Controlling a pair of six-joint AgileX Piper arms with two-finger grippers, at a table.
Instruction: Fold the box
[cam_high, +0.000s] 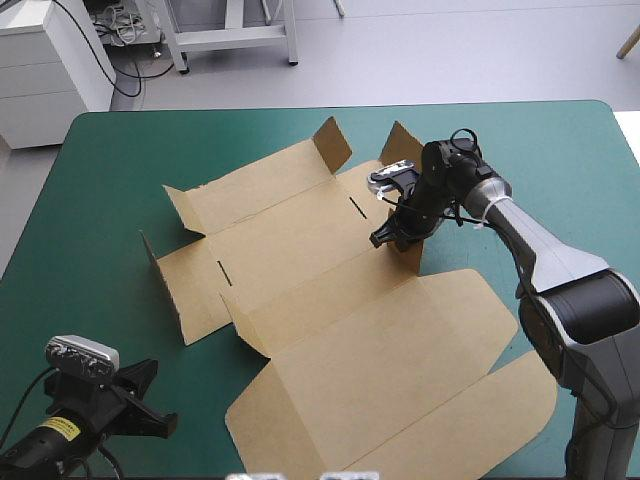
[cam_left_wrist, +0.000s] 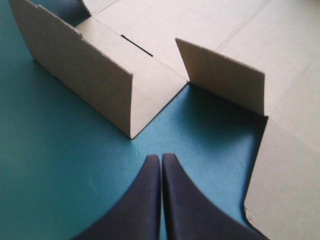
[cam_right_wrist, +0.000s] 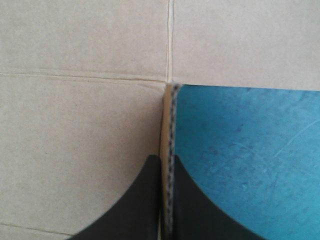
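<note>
High view. The box lies opened out across the middle of the teal-green table, mostly flat. Its large lid panel is the part nearest the robot. Several flaps along the box's far and left edges stand partly raised. The right tool is at the box's far right corner and pinches an upright corner flap there. The left tool is off the box, near its left near corner, over bare cover.

Left wrist view. The left tool has its black fingers pressed together in one point and holds nothing. It sits above teal-green cover, just short of the box's edge. Ahead of it a long side flap stands upright, and a shorter flap stands beside that. A notch of bare cover lies between them. A dark slot shows in the flat panel beyond.

Right wrist view. The right tool is all but closed. The cut edge of a raised board wall is clamped between its fingers. Flat brown panel lies on one side of that wall and teal-green cover on the other.
</note>
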